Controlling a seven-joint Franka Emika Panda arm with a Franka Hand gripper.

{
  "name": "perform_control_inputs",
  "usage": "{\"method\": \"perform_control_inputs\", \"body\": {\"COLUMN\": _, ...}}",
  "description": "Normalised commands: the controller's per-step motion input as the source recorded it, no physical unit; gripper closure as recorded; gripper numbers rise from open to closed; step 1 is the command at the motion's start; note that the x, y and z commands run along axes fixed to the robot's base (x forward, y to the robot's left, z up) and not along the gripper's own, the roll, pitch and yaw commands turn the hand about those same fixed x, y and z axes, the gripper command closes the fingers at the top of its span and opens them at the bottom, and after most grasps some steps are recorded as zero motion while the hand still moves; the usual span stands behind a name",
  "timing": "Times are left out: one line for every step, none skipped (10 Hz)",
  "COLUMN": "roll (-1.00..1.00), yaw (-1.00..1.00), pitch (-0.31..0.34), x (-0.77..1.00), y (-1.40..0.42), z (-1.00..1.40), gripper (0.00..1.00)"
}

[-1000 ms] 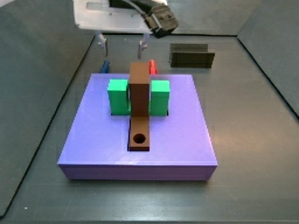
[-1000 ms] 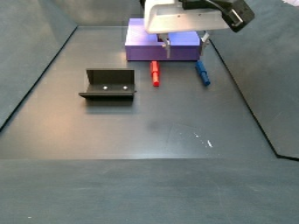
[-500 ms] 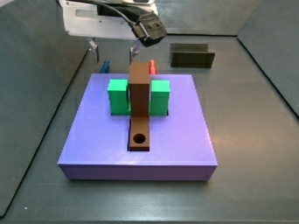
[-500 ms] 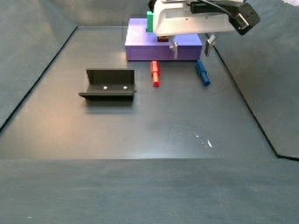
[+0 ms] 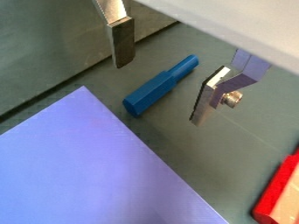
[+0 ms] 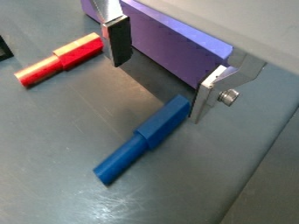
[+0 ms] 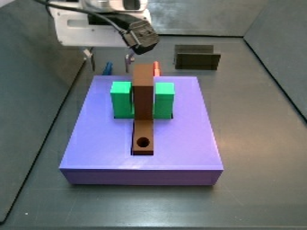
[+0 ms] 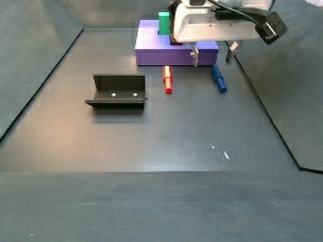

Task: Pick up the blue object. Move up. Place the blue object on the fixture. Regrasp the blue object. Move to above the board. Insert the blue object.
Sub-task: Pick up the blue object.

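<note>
The jaws stand spread, nothing between the pads but air — the gripper (image 6: 158,74) hovers over the blue object (image 6: 143,140), which lies flat on the floor just beside the board (image 6: 176,39). In both wrist views the fingers (image 5: 121,42) straddle the peg, one plate on each side, not touching it. In a side view the gripper (image 8: 211,54) hangs at the board's near edge, the blue object (image 8: 218,77) below it on the right, the red peg (image 8: 167,81) lying to its left. Nothing is picked up yet, I judge — grasp, lift, fixture, regrasp and insertion all remain. The fixture (image 8: 116,93) sits well apart on the left, its slot bare. The floor (image 8: 164,151) is dark grey and matte, with dark walls around it.
</note>
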Motion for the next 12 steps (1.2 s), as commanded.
{"method": "perform_control_inputs", "body": {"roll": -0.04, "yaw": 0.06, "pitch": -0.237, "x": -0.17, "y": -0.01, "z": -0.25, "gripper": 0.00}}
{"method": "perform_control_inputs", "body": {"roll": -0.03, "yaw": 0.05, "pitch": -0.204, "x": -0.09, "y": -0.03, "z": -0.33, "gripper": 0.00}}
{"method": "perform_control_inputs", "body": {"roll": 0.00, "yaw": 0.03, "pitch": -0.154, "x": -0.05, "y": -0.05, "z": -0.31, "gripper": 0.00}}
{"method": "perform_control_inputs", "body": {"roll": 0.02, "yaw": 0.00, "pitch": -0.064, "x": 0.00, "y": -0.13, "z": -0.29, "gripper": 0.00}}
{"method": "perform_control_inputs", "body": {"roll": 0.03, "yaw": 0.00, "pitch": -0.053, "x": 0.00, "y": -0.13, "z": -0.28, "gripper": 0.00}}
{"method": "perform_control_inputs", "body": {"roll": 0.04, "yaw": 0.00, "pitch": -0.039, "x": 0.00, "y": -0.12, "z": -0.18, "gripper": 0.00}}
{"method": "perform_control_inputs", "body": {"roll": 0.01, "yaw": 0.00, "pitch": -0.050, "x": -0.07, "y": -0.05, "z": -0.09, "gripper": 0.00}}
{"method": "perform_control_inputs", "body": {"roll": 0.00, "yaw": 0.00, "pitch": -0.079, "x": -0.11, "y": 0.00, "z": -0.11, "gripper": 0.00}}
{"method": "perform_control_inputs", "body": {"roll": 0.00, "yaw": 0.00, "pitch": -0.060, "x": -0.06, "y": 0.00, "z": -0.10, "gripper": 0.00}}
{"method": "perform_control_inputs", "body": {"roll": 0.00, "yaw": 0.00, "pitch": -0.023, "x": -0.01, "y": 0.03, "z": -0.01, "gripper": 0.00}}
{"method": "perform_control_inputs", "body": {"roll": 0.00, "yaw": 0.00, "pitch": -0.023, "x": -0.01, "y": 0.00, "z": -0.02, "gripper": 0.00}}
{"method": "perform_control_inputs", "body": {"roll": 0.00, "yaw": 0.00, "pitch": -0.037, "x": -0.03, "y": 0.00, "z": -0.05, "gripper": 0.00}}
